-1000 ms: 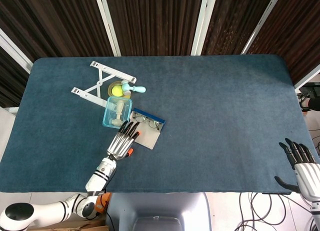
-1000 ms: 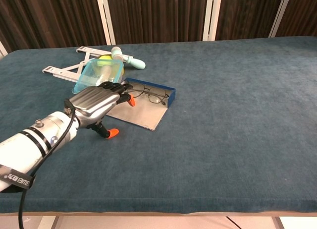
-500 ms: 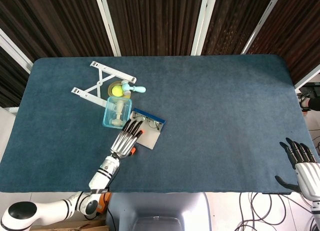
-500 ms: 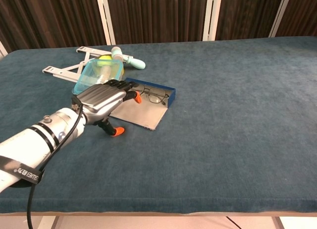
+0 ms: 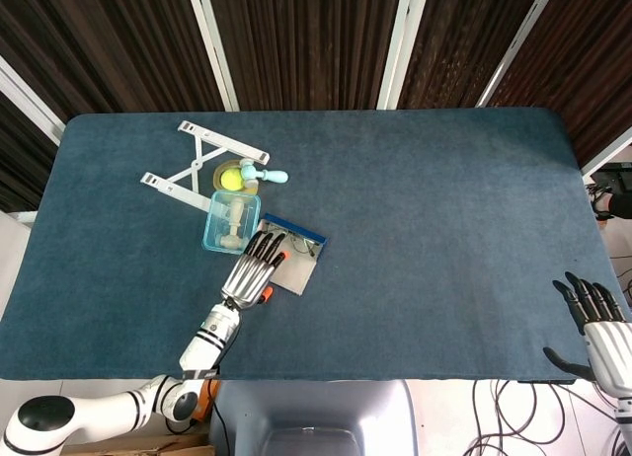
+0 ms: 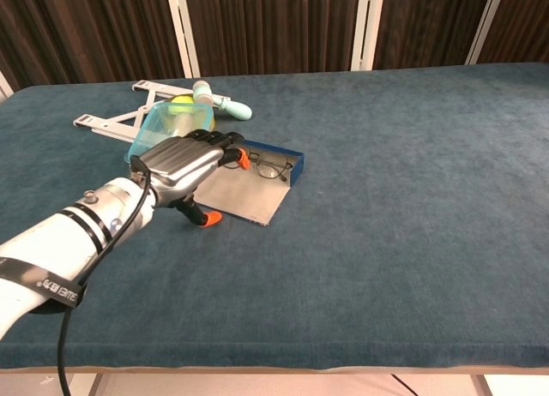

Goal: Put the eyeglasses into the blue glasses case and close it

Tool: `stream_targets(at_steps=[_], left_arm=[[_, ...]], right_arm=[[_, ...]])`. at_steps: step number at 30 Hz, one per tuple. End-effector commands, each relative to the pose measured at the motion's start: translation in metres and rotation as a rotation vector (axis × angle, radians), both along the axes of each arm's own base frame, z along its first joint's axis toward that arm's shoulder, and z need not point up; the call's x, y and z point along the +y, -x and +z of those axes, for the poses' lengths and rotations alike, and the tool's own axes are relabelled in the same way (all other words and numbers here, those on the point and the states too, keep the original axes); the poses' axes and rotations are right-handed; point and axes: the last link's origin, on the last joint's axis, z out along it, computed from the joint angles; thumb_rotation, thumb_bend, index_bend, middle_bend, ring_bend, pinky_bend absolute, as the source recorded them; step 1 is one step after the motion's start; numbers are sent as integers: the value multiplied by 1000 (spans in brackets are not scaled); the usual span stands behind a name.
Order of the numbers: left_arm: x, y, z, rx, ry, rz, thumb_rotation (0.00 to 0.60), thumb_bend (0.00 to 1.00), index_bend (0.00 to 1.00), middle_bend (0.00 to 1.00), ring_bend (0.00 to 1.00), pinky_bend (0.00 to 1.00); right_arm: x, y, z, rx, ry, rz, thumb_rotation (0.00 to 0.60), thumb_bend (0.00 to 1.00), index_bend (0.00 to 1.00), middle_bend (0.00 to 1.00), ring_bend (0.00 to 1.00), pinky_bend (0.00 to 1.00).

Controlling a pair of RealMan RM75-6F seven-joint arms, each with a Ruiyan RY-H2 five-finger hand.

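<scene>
Chest view: thin wire-framed eyeglasses (image 6: 268, 166) in open blue glasses case (image 6: 257, 186); likely light, fragile — pinch bridge. Left hand (image 6: 182, 161) fingers spread, empty, above them; right hand (image 5: 599, 333) spread, idle.

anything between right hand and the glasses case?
Nothing: in the head view, bare blue table runs from the right hand at the near right edge to the blue glasses case.

Two cameras, one bench

The head view looks steeply down on the whole bench (image 5: 444, 229) from high above; the chest view sits low and nearer, facing across it. Both share the blue glasses case (image 5: 294, 254) (image 6: 257, 177).
</scene>
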Motion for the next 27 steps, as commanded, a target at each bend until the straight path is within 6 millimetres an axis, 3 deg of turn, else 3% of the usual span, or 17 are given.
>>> stream_targets(at_steps=[1, 27], left_arm=[[3, -1, -4, 3, -1, 9, 600, 241, 236, 0, 0, 32], [16, 1, -15, -6, -27, 36, 600, 243, 286, 0, 0, 34]], right_arm=[[0, 0, 1, -1, 1, -1, 600, 327, 0, 0, 0, 0], [0, 1, 3, -7, 5, 1, 600, 327, 0, 0, 0, 0]])
